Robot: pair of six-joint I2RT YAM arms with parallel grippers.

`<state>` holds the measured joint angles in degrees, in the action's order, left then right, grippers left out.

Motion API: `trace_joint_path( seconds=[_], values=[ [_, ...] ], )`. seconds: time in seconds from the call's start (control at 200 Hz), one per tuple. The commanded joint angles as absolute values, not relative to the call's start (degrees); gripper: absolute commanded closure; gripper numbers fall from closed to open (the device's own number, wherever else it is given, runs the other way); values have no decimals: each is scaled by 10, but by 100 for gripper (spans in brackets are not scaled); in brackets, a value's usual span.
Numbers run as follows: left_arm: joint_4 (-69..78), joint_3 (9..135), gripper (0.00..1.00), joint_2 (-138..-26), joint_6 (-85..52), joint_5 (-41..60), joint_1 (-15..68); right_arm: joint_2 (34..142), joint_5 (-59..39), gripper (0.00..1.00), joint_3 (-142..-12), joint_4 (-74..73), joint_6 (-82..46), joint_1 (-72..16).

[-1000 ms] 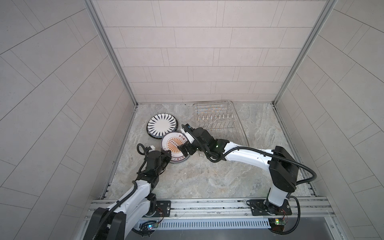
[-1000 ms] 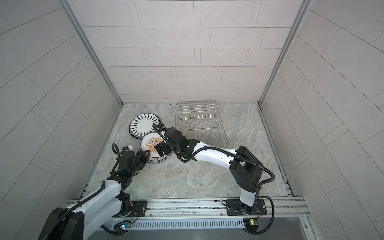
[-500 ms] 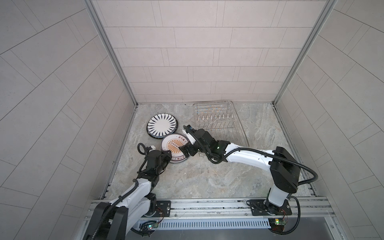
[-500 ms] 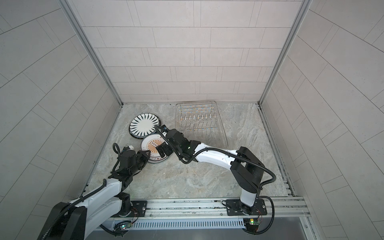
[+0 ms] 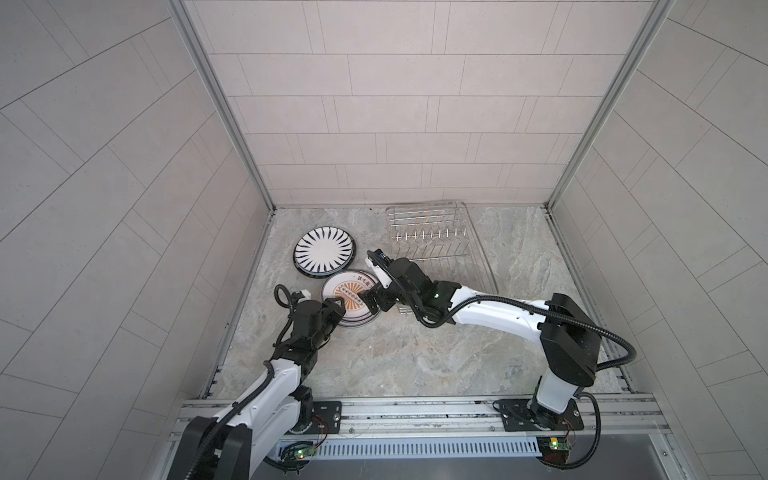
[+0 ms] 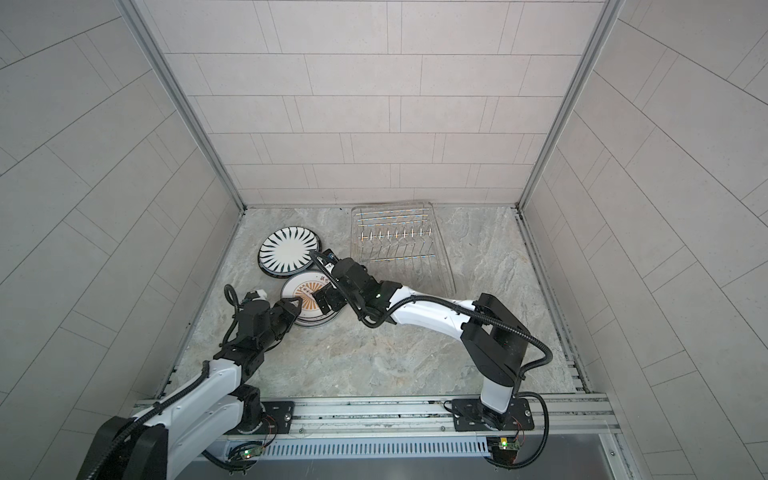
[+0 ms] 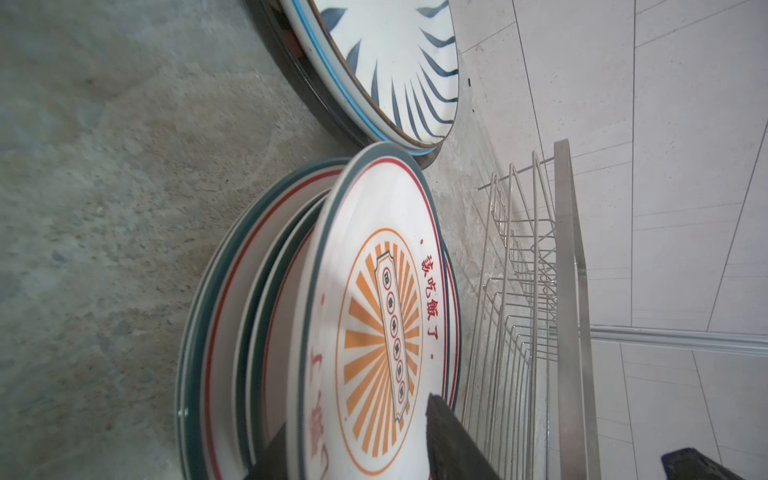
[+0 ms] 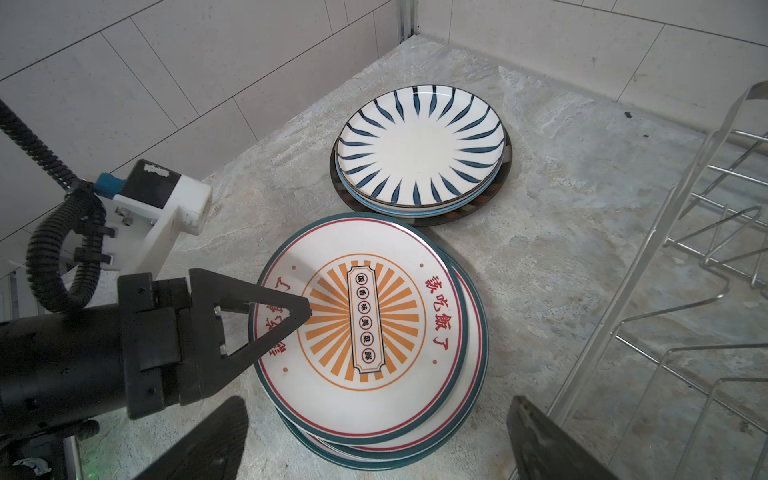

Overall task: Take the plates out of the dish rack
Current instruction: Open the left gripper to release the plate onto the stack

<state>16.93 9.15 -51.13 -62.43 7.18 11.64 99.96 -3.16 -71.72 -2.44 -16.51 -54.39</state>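
Left tool (image 8: 291,322) straddles the rim of the sunburst plate (image 5: 353,291), just left of mid-frame; pinching or not, can't tell. Right tool (image 5: 374,302) beside it, spread wide, empty.

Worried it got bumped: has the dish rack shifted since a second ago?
No. The dish rack keeps its place against the back wall's base.

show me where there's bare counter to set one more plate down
Biggest bare patch: counter from the sunburst stack down to the front rail. Another: between dish rack and right wall. Crowded: left gripper and right gripper both at that stack, beside the striped stack.
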Motion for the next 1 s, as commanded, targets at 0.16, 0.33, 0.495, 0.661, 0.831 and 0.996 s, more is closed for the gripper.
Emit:
trace_joint_path(
  seconds=[0.16, 0.33, 0.495, 0.661, 0.831, 0.996],
  values=[
    [147, 111, 51, -493, -608, 57, 113, 990, -24, 1, -721, -22, -165, -549],
    [160, 105, 44, -491, -617, 63, 114, 1001, -22, 0, -731, -12, -167, -548],
    [156, 108, 44, -495, -613, 62, 115, 1005, -17, 1, -733, -16, -170, -548],
    [137, 116, 44, -492, -600, 57, 115, 1001, -9, 1, -727, -20, -171, -548],
    [117, 117, 44, -479, -592, 31, 116, 1003, 7, 1, -727, -13, -171, -548],
    [112, 121, 44, -480, -582, 36, 120, 1005, 6, 1, -729, -16, -174, -545]
  ],
)
